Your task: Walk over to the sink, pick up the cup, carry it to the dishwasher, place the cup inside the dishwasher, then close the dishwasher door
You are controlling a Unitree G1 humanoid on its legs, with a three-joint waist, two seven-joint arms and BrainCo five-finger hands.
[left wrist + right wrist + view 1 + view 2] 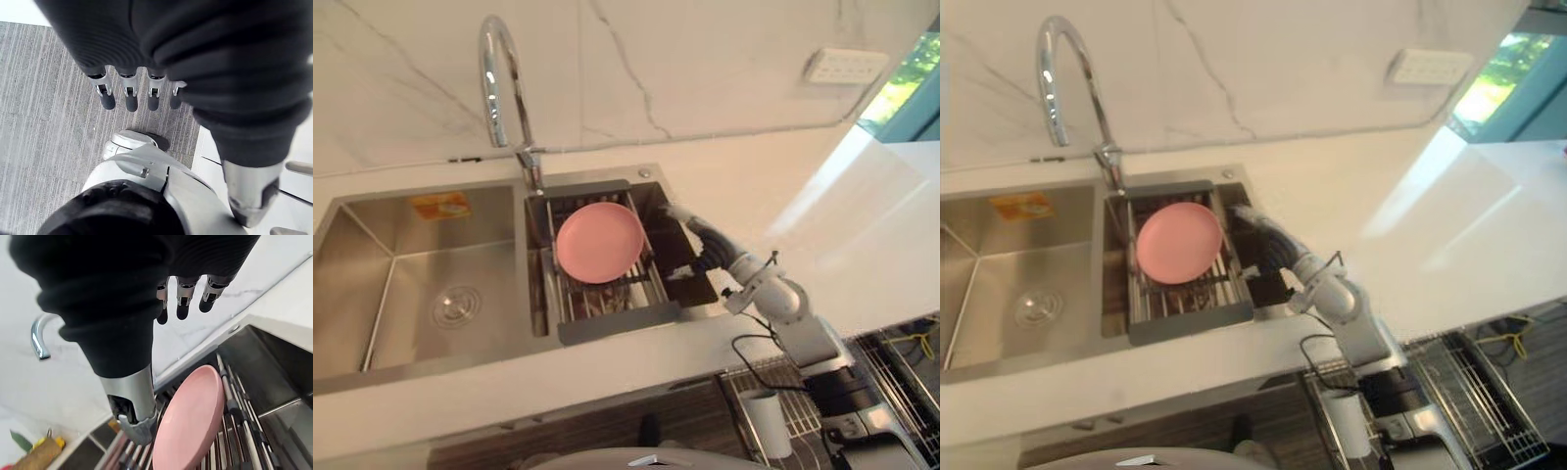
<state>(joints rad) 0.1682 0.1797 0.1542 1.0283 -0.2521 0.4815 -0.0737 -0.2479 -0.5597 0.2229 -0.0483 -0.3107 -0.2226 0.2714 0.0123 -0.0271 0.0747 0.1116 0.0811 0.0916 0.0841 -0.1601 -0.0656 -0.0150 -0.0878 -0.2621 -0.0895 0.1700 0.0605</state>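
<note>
A white cup (766, 423) stands upright in the wire rack (803, 411) of the open dishwasher below the counter edge. My right hand (703, 238) reaches over the right basin of the sink (607, 331), beside a pink plate (599, 242) leaning in a dish rack. Its fingers (183, 296) are straight and hold nothing; the plate (190, 421) lies below them. A small pale shape (677, 273) under that hand is too unclear to name. My left hand (128, 95) hangs open over the grey floor.
A tall chrome faucet (499, 88) rises behind the divider between the basins. The left basin (411, 284) holds a drain. White counter (822, 225) runs to the right, with a wall socket (845, 66) above. More wire racks (901, 367) lie at the lower right.
</note>
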